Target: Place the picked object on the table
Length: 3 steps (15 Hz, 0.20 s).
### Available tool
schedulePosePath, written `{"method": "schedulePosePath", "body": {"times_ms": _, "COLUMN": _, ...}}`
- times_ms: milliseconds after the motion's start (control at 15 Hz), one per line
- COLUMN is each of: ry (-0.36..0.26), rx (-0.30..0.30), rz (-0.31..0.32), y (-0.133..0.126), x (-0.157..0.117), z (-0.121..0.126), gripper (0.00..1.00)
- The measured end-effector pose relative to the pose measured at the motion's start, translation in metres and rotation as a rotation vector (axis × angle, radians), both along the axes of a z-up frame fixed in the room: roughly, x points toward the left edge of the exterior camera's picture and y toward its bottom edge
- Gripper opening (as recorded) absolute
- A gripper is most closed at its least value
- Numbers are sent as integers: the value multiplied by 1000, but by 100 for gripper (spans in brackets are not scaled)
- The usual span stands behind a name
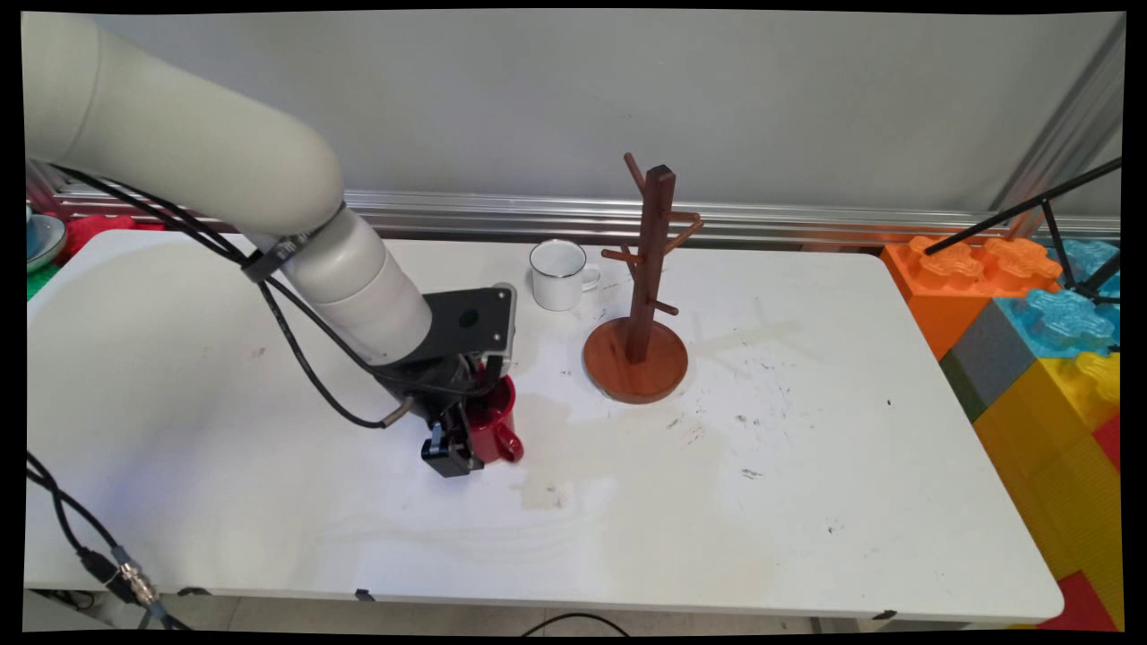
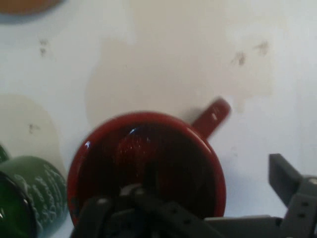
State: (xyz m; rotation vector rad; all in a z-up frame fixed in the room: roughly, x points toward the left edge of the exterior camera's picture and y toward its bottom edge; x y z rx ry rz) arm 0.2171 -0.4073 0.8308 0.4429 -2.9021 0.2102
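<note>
Jaws (image 2: 213,208) astride red mug (image 2: 148,163) rim — open.

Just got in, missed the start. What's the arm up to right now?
The gripper is down at the red mug on the white table, one finger inside the mug, the other outside its rim. A green mug stands right next to it in the hand view. A white enamel mug and a wooden mug tree stand further back.

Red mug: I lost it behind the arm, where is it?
In the main view the red mug stands left of centre, directly under the pincer, left of the mug tree.
</note>
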Motion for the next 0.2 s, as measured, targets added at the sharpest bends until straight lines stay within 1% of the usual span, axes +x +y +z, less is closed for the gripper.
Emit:
{"method": "schedulePosePath", "body": {"times_ms": 67, "ry": 9, "rx": -1, "rz": -3, "y": 0, "x": 1, "z": 3, "gripper": 100}}
{"method": "schedulePosePath", "body": {"times_ms": 200, "ry": 43, "rx": -6, "rz": -17, "y": 0, "x": 5, "z": 16, "gripper": 100}}
